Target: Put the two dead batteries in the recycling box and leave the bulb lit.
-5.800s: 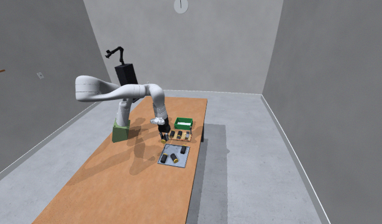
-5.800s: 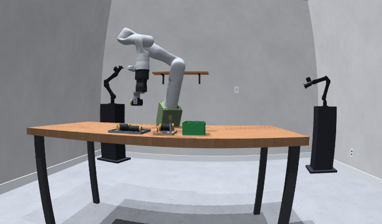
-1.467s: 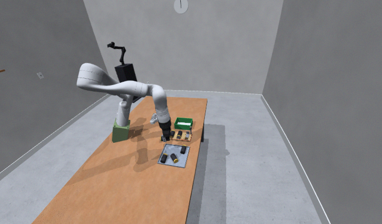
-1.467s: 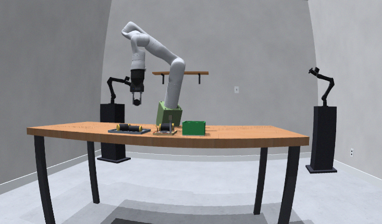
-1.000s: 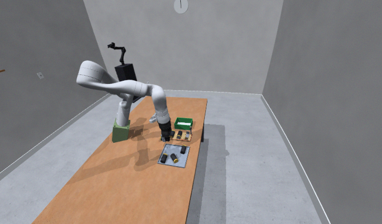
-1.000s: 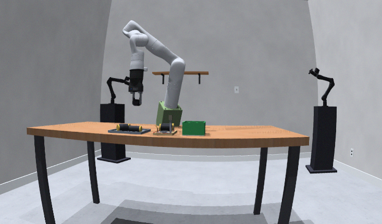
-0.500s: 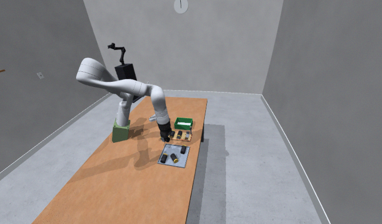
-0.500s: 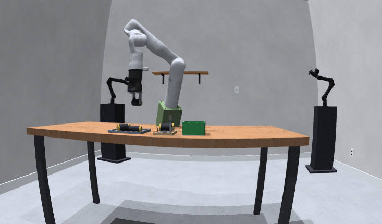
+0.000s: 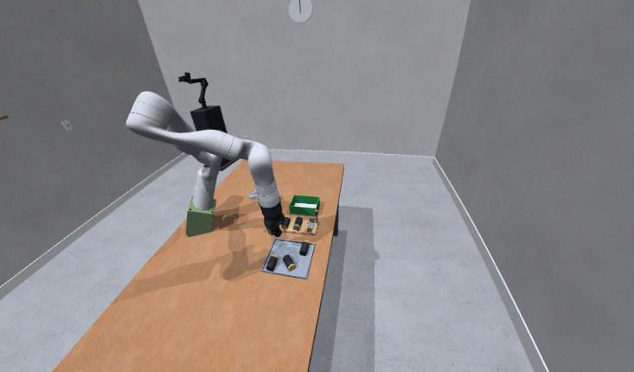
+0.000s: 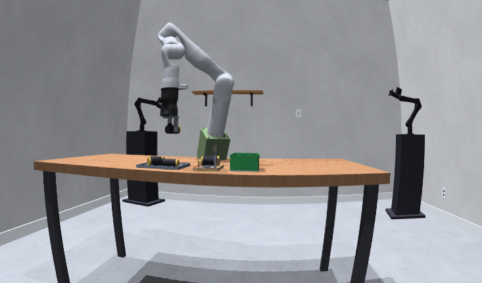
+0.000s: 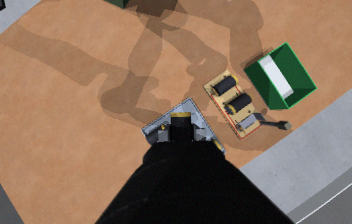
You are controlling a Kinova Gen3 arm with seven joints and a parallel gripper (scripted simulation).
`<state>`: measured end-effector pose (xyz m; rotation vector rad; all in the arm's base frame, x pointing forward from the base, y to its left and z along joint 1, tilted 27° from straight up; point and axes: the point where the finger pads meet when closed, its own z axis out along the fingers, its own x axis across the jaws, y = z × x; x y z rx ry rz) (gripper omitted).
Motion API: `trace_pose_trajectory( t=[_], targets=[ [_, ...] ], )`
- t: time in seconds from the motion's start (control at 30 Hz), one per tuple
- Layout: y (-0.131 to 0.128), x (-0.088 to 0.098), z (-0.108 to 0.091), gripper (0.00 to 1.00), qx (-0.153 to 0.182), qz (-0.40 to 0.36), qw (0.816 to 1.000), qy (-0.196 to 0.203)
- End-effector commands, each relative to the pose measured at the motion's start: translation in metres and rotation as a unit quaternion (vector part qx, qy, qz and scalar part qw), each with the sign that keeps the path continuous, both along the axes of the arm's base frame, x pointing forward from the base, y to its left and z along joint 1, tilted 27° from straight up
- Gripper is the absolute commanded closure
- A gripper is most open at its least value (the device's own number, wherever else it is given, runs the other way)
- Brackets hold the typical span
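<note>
Gripper (image 10: 172,129) clamps a battery (image 10: 173,129), high above tray (image 10: 163,166); two batteries in holder (image 11: 234,102).

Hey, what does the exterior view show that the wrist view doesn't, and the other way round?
Only exterior: the pincer high above the table, shut on a battery, plus the arm's green base and the table legs. Only wrist: a white strip inside the green box, and two batteries seated side by side in the holder. Both: tray, holder, box, held battery.
</note>
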<state>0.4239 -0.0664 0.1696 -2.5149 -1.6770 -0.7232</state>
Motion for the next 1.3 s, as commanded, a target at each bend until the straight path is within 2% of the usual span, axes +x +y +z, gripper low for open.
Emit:
trace_pose_trajectory(
  t=[0.0, 0.5, 1.27],
  targets=[
    [-0.0018, 0.0, 0.0007, 0.43, 0.004, -0.019, 1.0, 0.005],
    [-0.0019, 0.0001, 0.0007, 0.43, 0.047, -0.124, 0.99, 0.037],
    [-0.0019, 0.0001, 0.0007, 0.43, 0.103, -0.263, 0.956, 0.08]
  ],
)
